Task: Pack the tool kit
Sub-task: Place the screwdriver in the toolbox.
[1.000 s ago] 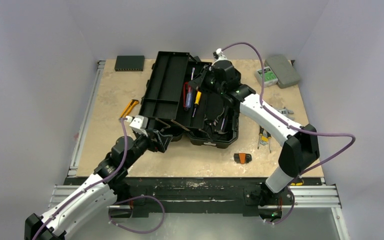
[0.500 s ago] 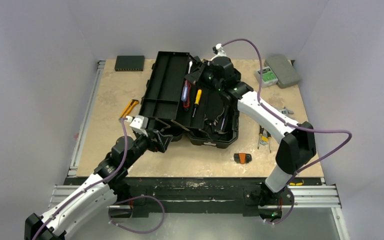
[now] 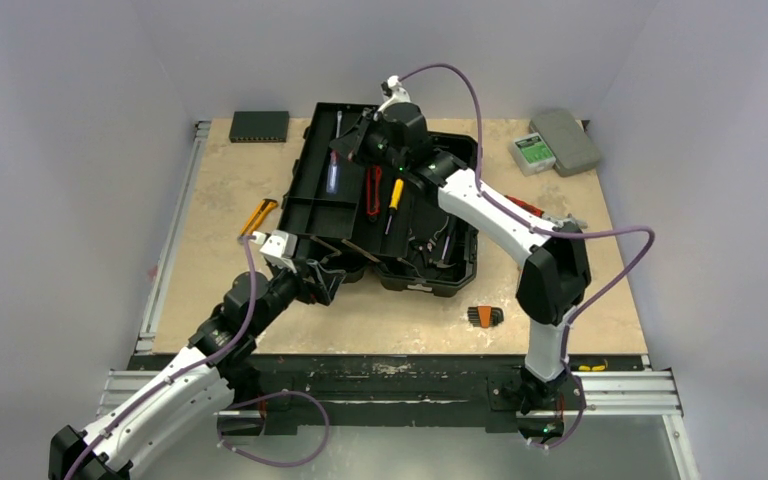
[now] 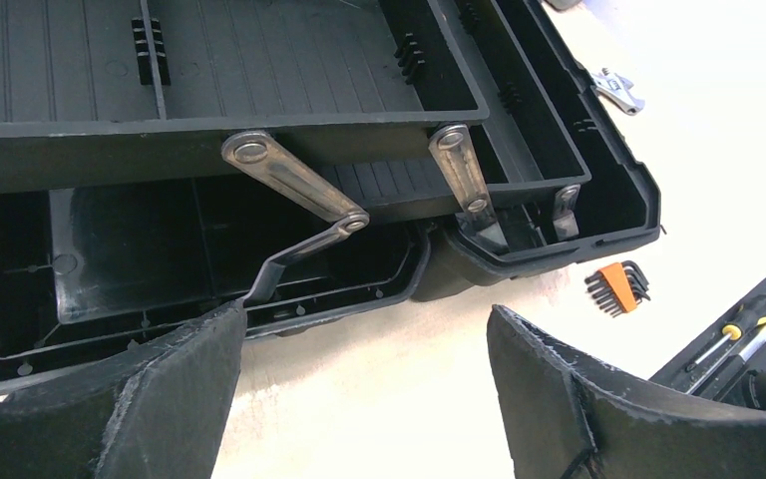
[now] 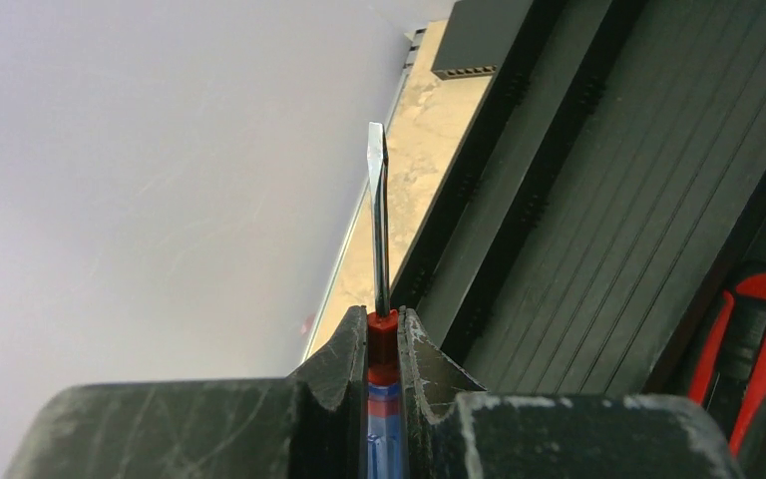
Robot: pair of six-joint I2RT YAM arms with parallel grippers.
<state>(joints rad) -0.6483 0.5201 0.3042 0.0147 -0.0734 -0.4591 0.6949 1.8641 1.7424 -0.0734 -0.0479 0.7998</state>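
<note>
Change over the last 1 s: your right gripper (image 3: 348, 150) has left the right side of the large black plastic toolbox (image 3: 440, 282) and swung left across it. It now sits over the black ribbed fold-out tray (image 3: 318, 195).

- It took the blue-and-red-handled flat-blade screwdriver (image 5: 378, 230) along.
- That tool was already in your grip over the middle tray, which holds the yellow-handled screwdriver (image 3: 395, 195) and the red-and-black-handled tool (image 3: 373, 188). Neither of those 2 has moved.

Right claw: closed down to handle width on the screwdriver's red collar. The blade sticks out past the fingers toward the tray's far-left edge.

Left gripper (image 4: 359, 334): spread wide with nothing between the fingers. It is parked just off the toolbox's near-left corner by the metal hinge links (image 4: 289, 180) and hasn't shifted.

What it means: this reads as 1 tool going across the box to the tray. From above I can't tell whether the screwdriver is touching the tray or hanging over it, so check that before you release.

Toolbox: mid-table on the beige table top (image 3: 400, 320), lid open. The tray is cantilevered out to the left, and the top view shows nothing lying in it. The middle tray beside it holds the 2 handled tools.

Still loose outside:
- the orange-holdered hex key set (image 3: 483, 316), near the front edge
- the orange-handled tool (image 3: 258, 215), left of the box

My call is that packing is only partway done.
</note>
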